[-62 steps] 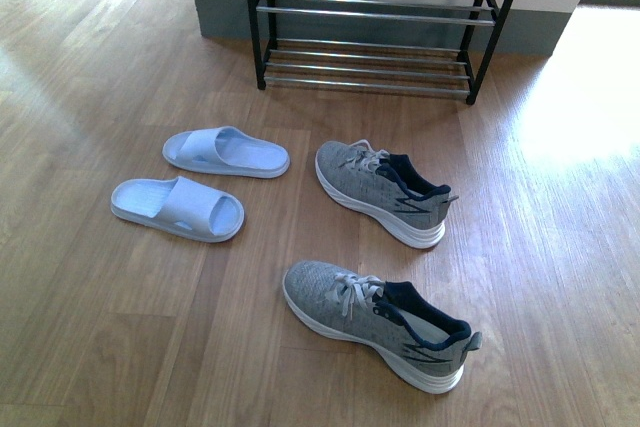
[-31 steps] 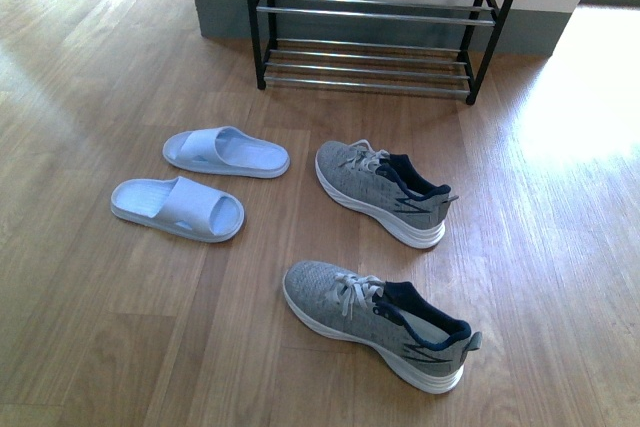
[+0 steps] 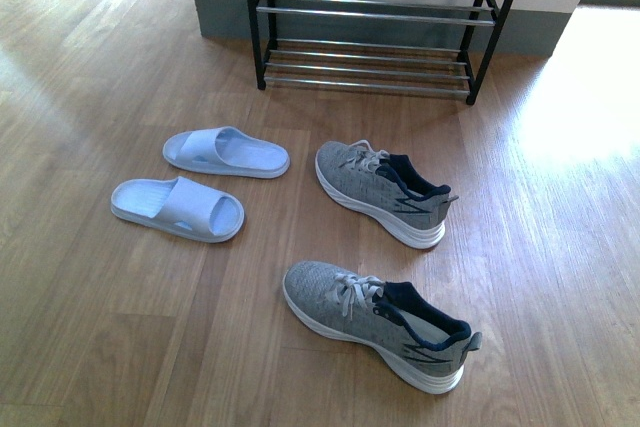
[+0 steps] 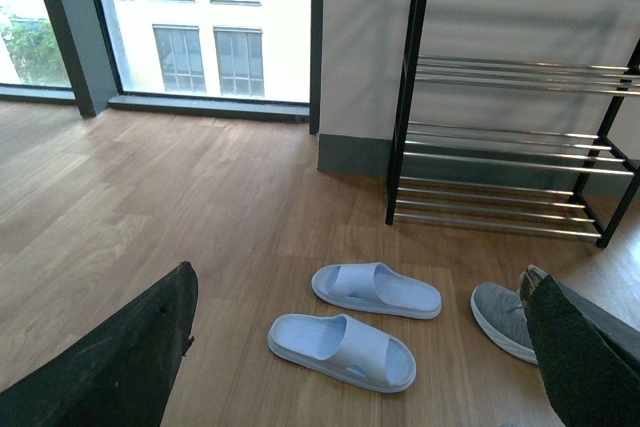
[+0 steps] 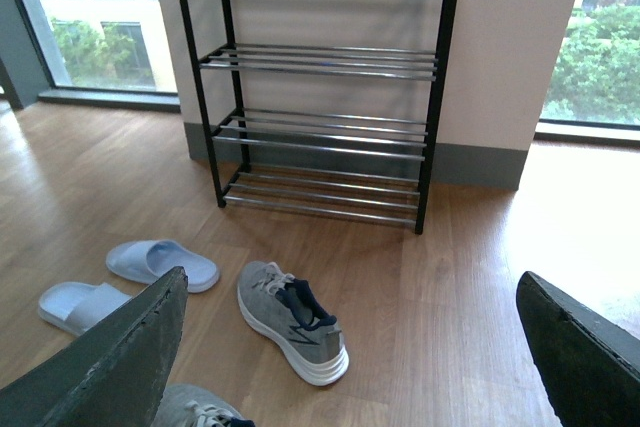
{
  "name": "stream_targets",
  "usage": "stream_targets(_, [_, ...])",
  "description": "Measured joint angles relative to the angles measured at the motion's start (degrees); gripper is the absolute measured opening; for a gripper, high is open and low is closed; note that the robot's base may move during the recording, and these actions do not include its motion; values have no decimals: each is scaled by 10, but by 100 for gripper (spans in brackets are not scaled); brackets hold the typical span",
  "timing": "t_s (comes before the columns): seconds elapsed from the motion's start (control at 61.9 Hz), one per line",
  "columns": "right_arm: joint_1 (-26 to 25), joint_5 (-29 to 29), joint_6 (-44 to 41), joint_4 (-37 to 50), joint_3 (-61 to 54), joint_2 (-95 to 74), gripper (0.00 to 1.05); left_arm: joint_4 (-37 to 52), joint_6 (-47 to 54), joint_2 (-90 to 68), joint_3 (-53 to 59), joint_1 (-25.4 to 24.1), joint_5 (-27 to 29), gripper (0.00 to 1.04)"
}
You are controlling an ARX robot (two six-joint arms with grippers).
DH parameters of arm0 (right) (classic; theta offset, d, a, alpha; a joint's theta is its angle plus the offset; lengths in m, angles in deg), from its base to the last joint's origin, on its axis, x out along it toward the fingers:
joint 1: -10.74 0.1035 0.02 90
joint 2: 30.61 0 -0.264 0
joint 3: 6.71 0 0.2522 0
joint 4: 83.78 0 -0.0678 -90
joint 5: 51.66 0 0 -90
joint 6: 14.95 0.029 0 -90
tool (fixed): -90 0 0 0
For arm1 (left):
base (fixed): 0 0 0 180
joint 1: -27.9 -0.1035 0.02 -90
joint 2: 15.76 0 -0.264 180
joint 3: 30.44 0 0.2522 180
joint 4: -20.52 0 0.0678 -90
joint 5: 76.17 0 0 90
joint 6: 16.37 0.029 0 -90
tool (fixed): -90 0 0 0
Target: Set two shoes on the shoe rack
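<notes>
Two grey knit sneakers lie on the wood floor: the far sneaker and the near sneaker. Two pale blue slides lie to their left, the far slide and the near slide. The black shoe rack stands against the wall behind them, its tiers bare. Neither arm shows in the front view. My left gripper is open and empty, high above the slides. My right gripper is open and empty, above the far sneaker, with the rack in full view.
A wall with a grey skirting stands behind the rack. Floor-to-ceiling windows run along the left side, and another window is to the right of the rack. Bright sunlight falls on the floor at right.
</notes>
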Motion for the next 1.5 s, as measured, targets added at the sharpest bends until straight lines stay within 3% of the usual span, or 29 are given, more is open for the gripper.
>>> stream_targets(1.503, [0, 0, 0, 0, 0, 0, 95, 0, 0, 0, 0, 0, 0, 95])
